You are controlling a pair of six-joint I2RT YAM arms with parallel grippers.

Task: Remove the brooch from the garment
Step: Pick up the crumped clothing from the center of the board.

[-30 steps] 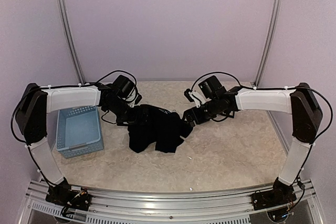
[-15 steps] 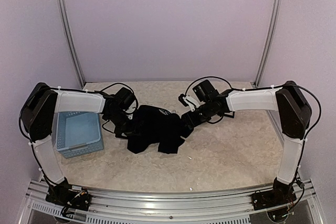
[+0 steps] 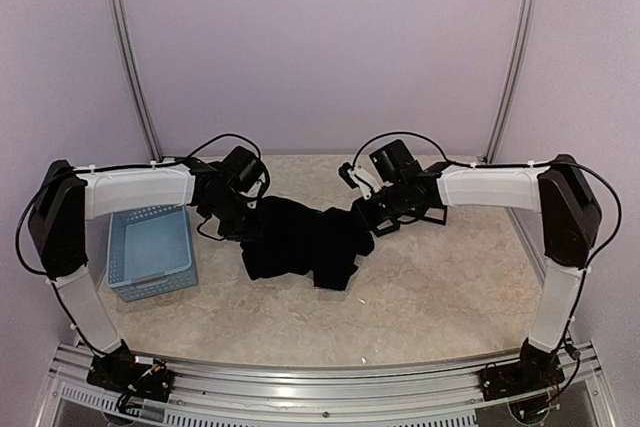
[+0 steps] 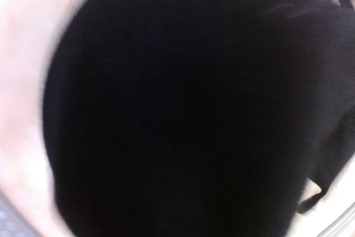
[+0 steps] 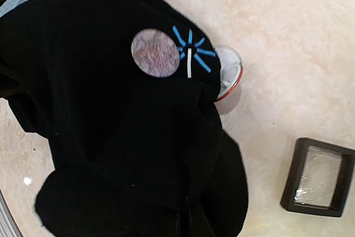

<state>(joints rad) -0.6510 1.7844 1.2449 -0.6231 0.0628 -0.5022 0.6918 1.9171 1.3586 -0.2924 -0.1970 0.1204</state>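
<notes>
So the garment (image 3: 300, 242) is lying bunched up in the middle of the table (image 3: 430, 287), strung out between the two arms, with the light-blue basket (image 3: 150, 247) off to its left, near but not touching. The brooch (image 5: 155, 53) is on the cloth, a round mottled purplish disc flat against the black fabric, just beside the blue mark (image 5: 192, 53), a little stitched burst of blue strokes with one white line in it. You only get that in the right wrist view, from the top camera it's too small to pick out.

Right gripper (image 3: 368, 219) is closed, clamped onto the right edge of the garment, and the cloth pulls in folds toward the bottom of its own camera, though the fingers themselves are buried in the black there. Left gripper (image 3: 251, 221) is pushed into the garment's left edge, but honestly I can't tell if it's open or closed: its wrist camera is just a blurry wall of black cloth with pale table round the edges.

Peeking out from under the garment's edge near the mark is a small round clear dish (image 5: 230, 69) with a red rim, and well apart from that a black square frame (image 5: 318, 177) with a clear window sits on the table
</notes>
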